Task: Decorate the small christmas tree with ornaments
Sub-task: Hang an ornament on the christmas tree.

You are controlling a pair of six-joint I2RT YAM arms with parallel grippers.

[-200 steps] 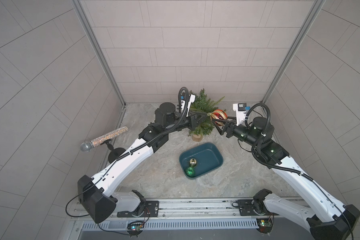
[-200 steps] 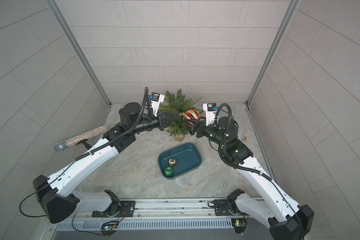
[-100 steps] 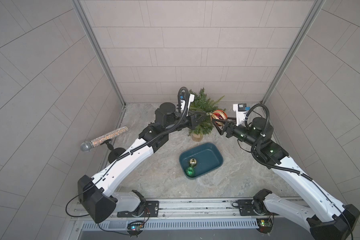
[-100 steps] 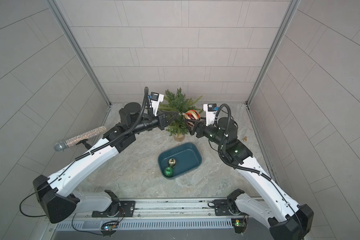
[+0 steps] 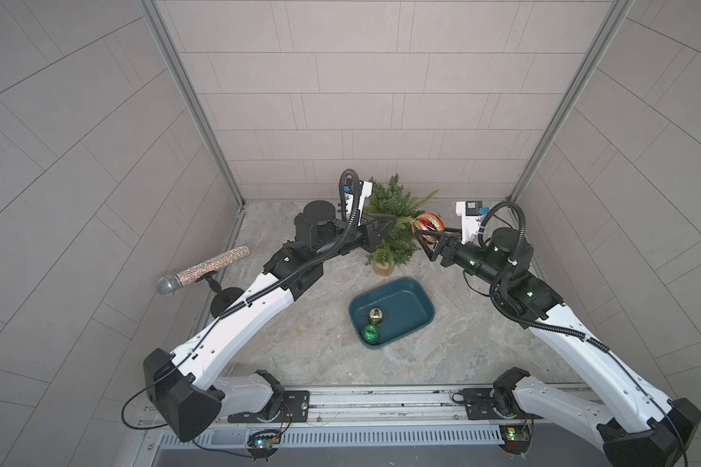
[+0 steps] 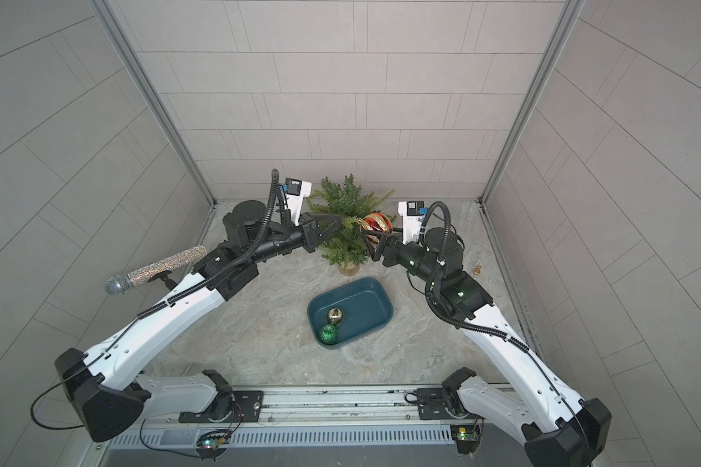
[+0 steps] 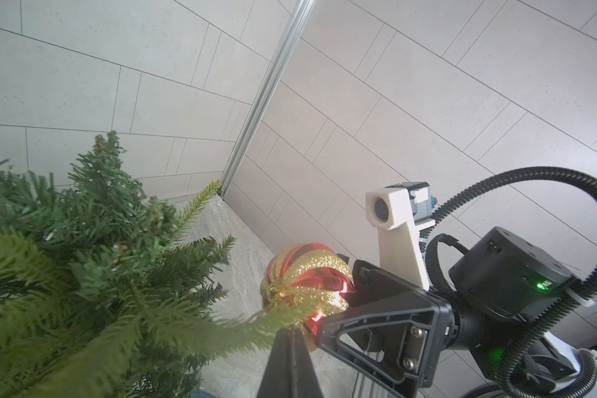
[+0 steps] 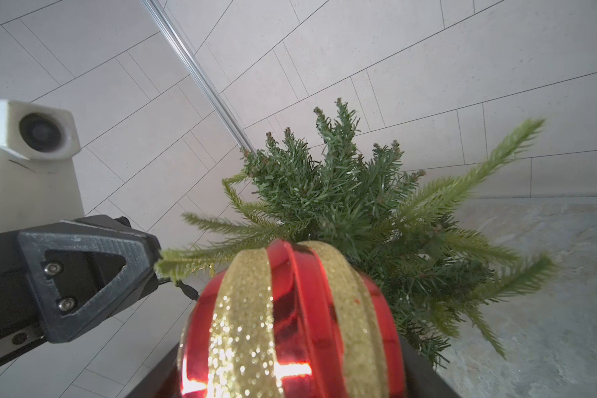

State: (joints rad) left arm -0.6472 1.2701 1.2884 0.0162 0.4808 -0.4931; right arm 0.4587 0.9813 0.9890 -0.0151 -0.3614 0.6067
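Closest to me, on the marbled table (image 5: 300,343), sits the teal tray (image 5: 411,301). In it the gold ball (image 5: 375,315) and the green glitter ball (image 5: 369,334) lie side by side at the near end, waiting their turn; neither is on the tree yet. I take it the tray is parked just in front of the tree so that either arm has a short reach from one to the other. Off to the left, well apart, a glitter microphone (image 5: 205,267) on its stand plays no part.

Just past the tray stands the small christmas tree (image 5: 392,200), upright on its wooden stump (image 5: 382,268) near the back wall. Both arms meet at its near side. The left gripper (image 8: 155,261) is shut beside a light green branch (image 8: 218,249), whose tip passes free in front of the fingers. The right gripper (image 7: 335,293) grasps the red-and-gold ball (image 8: 290,310) around its body, jaws wide on it, with the gold cap turned toward that branch and close to it. Whether the hanging loop is already over the needles I can't tell, since the cap is blurred behind them.
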